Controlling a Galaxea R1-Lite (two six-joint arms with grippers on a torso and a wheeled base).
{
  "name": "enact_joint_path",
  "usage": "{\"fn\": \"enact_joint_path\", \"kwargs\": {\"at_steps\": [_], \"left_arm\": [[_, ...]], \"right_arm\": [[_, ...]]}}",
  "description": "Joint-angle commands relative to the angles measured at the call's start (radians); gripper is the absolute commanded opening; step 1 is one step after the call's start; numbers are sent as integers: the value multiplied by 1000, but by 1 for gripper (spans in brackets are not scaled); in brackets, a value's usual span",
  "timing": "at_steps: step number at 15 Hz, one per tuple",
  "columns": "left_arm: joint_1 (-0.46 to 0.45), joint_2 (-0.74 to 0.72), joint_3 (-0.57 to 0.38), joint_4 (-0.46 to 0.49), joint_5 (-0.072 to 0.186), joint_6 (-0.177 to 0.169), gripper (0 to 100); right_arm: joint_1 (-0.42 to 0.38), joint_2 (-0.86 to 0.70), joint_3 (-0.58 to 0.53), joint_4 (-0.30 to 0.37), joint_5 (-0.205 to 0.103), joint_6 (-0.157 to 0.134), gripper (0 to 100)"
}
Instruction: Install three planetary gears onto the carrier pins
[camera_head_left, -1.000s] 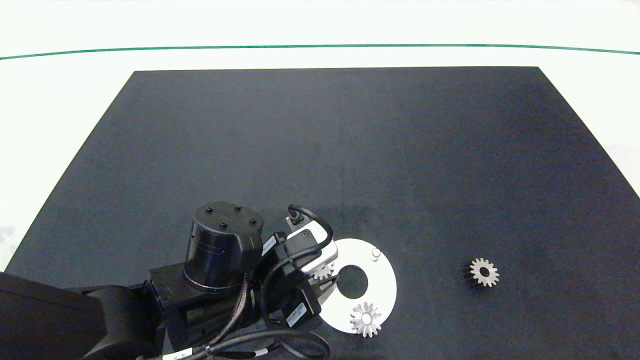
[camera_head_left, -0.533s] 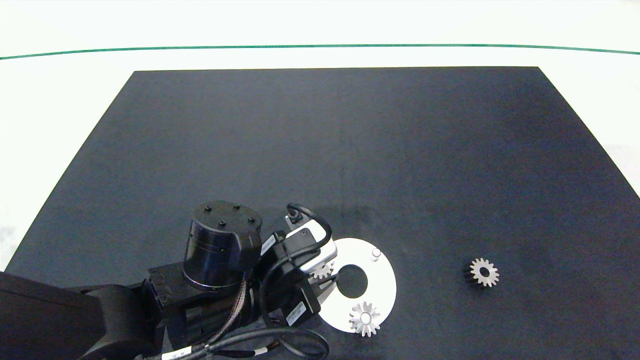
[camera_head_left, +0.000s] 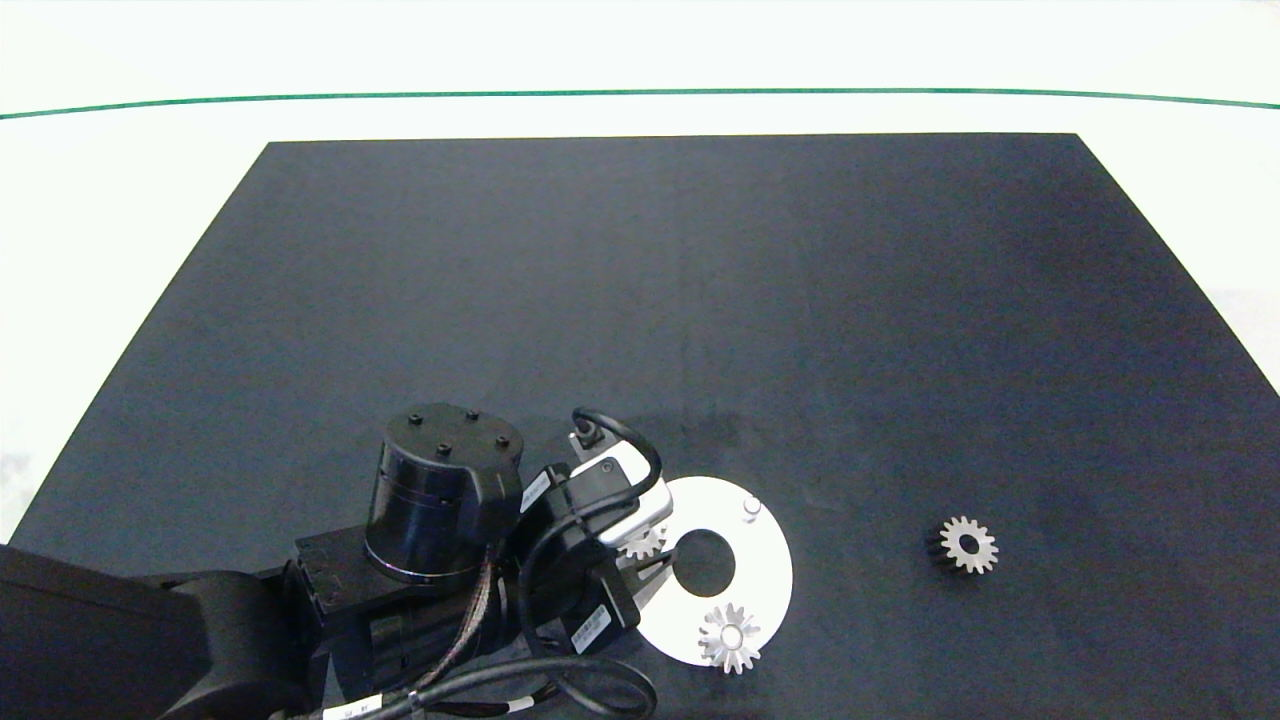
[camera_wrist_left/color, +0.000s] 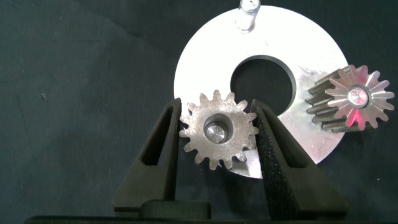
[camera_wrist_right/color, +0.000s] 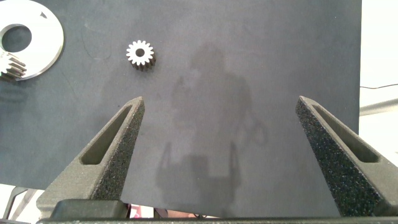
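Note:
The white disc (camera_head_left: 770, 575) lies near the mat's front edge. One planetary gear (camera_wrist_left/color: 219, 129) sits over a carrier pin (camera_wrist_left/color: 216, 132) whose top shows in its centre hole. My left gripper (camera_wrist_left/color: 216, 107) is shut on this gear, its fingers (camera_wrist_left/color: 163, 152) touching the teeth on both sides. A second gear (camera_head_left: 730, 637) sits on the nearest pin. The far pin (camera_head_left: 751, 508) is bare. A third gear (camera_head_left: 967, 545) lies loose on the mat to the right of the disc. My right gripper (camera_wrist_right/color: 221, 102) hangs open above the mat, out of the head view.
The black mat (camera_head_left: 640, 300) covers the white table, with wide bare room behind and to the right of the disc. My left arm (camera_head_left: 440, 500) and its cables cover the front left corner. A green line (camera_head_left: 640, 93) runs across the table's far side.
Almost nothing differs. My left arm has crept slightly to the left, and the gear between its fingers stays at the same pin.

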Motion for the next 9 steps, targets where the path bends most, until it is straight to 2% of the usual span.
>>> {"fn": "enact_joint_path", "kwargs": {"at_steps": [1,7,9], "left_arm": [[-1,1,-6,-5,0,2,100],[5,-2,-11,-5,-5,2,100],[14,-62,-3,3,0,4,100]], "right_arm": [[0,1,0,3,0,-1,100],[0,1,0,3,0,-1,100],[2,2,0,3,0,-3,100]]}}
